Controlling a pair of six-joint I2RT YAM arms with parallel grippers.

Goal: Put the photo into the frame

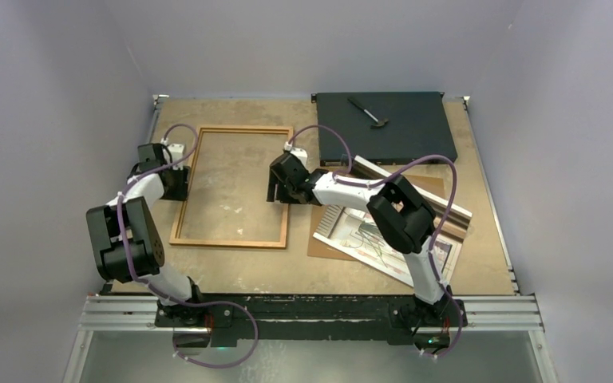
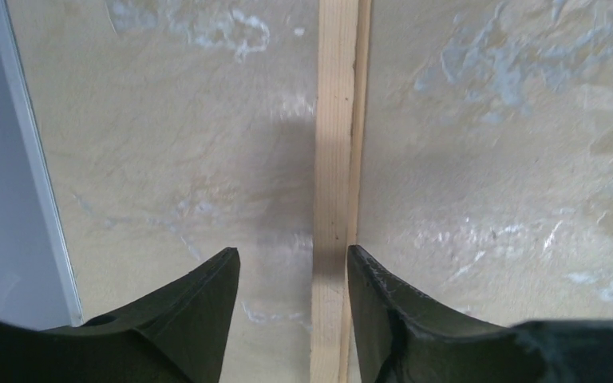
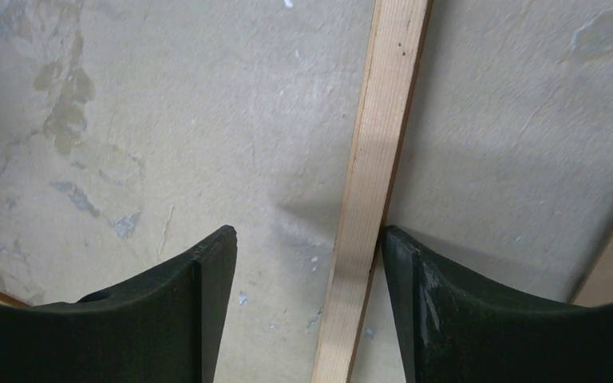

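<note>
The frame [image 1: 243, 128] lies flat on the table, left of centre, with only table surface inside it. My left gripper [image 1: 180, 185] is open and low over the frame's left rail. In the left wrist view the pale rail [image 2: 335, 159] runs between the fingers of the left gripper [image 2: 291, 255], close to the right fingertip [image 2: 375, 295]. My right gripper [image 1: 282, 194] is open over the right rail. In the right wrist view this rail [image 3: 379, 159] passes between the fingers of the right gripper [image 3: 307, 233], next to the right fingertip [image 3: 403, 279]. The photo [image 1: 359, 233] lies to the right, partly under my right arm.
A brown hardboard sheet [image 1: 319, 246] lies under the photo. A black flat box [image 1: 403, 132] with a small tool [image 1: 369, 113] on it is at the back right. The table's metal edge [image 2: 36, 159] runs left of the left gripper.
</note>
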